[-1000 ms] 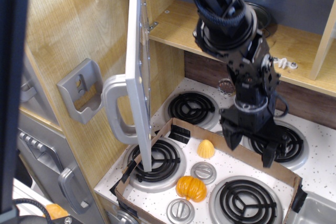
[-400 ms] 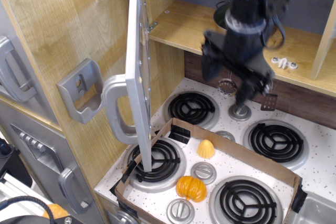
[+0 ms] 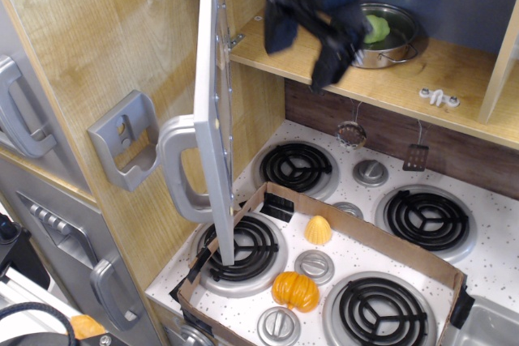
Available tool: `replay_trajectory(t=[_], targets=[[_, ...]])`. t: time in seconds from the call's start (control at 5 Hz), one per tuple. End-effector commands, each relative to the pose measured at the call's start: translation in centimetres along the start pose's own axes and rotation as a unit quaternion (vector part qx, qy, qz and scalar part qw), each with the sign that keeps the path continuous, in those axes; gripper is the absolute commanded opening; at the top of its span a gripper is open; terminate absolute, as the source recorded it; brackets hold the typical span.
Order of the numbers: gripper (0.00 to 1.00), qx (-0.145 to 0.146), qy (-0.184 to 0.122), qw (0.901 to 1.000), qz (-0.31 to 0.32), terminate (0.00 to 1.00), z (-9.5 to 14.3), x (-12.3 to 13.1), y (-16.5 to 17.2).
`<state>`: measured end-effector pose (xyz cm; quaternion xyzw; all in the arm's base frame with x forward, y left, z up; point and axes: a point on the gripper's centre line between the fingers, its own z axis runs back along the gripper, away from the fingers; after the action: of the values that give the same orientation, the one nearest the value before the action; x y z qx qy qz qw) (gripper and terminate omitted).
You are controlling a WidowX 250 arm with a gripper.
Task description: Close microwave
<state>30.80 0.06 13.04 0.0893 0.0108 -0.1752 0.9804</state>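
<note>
The microwave door [image 3: 212,95] is a silver-grey panel seen edge-on. It stands swung wide open toward the camera, hinged at the wooden cabinet [image 3: 251,6]. Its chunky grey handle [image 3: 173,169] sticks out to the left. My gripper [image 3: 306,44] is black and motion-blurred. It hangs in front of the open wooden compartment at the top, just right of the door's upper edge and apart from it. Its fingers [image 3: 331,61] are spread and hold nothing.
A silver pot [image 3: 388,32] with something green in it sits on the wooden shelf [image 3: 422,79]. Below is a stove top [image 3: 495,257] with black burners and a cardboard tray [image 3: 381,245] holding an orange pumpkin [image 3: 295,290]. A grey bracket [image 3: 126,139] and grey doors [image 3: 57,224] are at left.
The gripper has risen from above the right rear burner and moved up and left, to the open compartment next to the door. The door has not moved.
</note>
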Motion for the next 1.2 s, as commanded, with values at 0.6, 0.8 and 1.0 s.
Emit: replay_trajectory(t=[0.6, 0.8, 1.0], targets=[[1.00, 0.041, 0.073, 0.9964, 0.005, 0.00, 8.1, -7.7, 6.0], [1.00, 0.031, 0.084, 0.9959, 0.010, 0.00, 6.0, -8.9, 6.3], [1.00, 0.024, 0.083, 0.9961, 0.017, 0.00, 3.8, -9.7, 6.4]])
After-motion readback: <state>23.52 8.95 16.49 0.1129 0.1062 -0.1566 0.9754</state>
